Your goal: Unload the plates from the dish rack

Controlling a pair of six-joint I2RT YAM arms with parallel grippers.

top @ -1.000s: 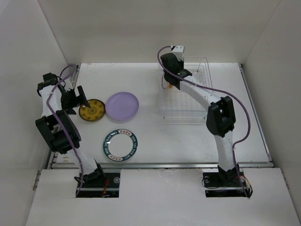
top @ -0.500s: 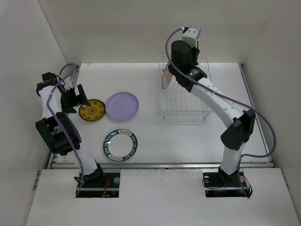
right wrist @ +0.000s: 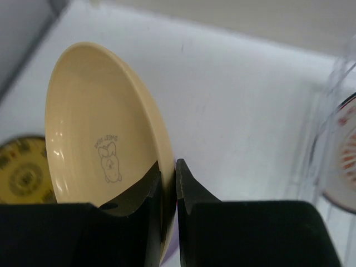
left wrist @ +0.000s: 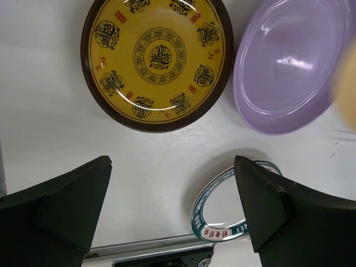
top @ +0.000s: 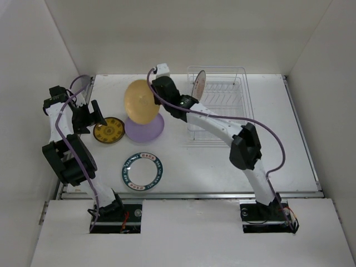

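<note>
Right claw (right wrist: 168, 167): clenched on the rim of the pale orange plate (right wrist: 94, 139), one finger on each face. Seen from overhead, this claw (top: 156, 90) reaches out to the left of the dish rack (top: 222, 108). It holds the pale orange plate (top: 141, 101) off the table (top: 222, 161), tilted steeply towards its edge. The hollow face carries a small printed figure. The plate hangs over the far part of the lavender plate (top: 151, 130).

Left claw (left wrist: 171, 167): released, jaws wide apart, nothing between them. In the overhead view it (top: 95, 117) hovers at the left side of the table, just beside the yellow-and-brown plate (top: 108, 130).

Plates lying flat on the table, left half:
- Yellow-and-brown plate (left wrist: 157, 61): dark brown rim, yellow face with ringed emblems. It lies just beside the lavender plate, and whether the rims touch cannot be told.
- Lavender plate (left wrist: 289, 67): plain, to the right of the yellow-and-brown one.
- Teal-rimmed plate (top: 143, 171): white centre, dark teal patterned rim, nearer the arm bases and apart from the other two. Only part of its rim (left wrist: 222, 211) shows in the left wrist view.

Dish rack: thin wire basket at the far right-centre of the table. One racked plate (top: 198, 84) stands on edge at its far left end, pale with reddish-orange marking. It appears blurred at the right edge of the right wrist view (right wrist: 340, 161).
</note>
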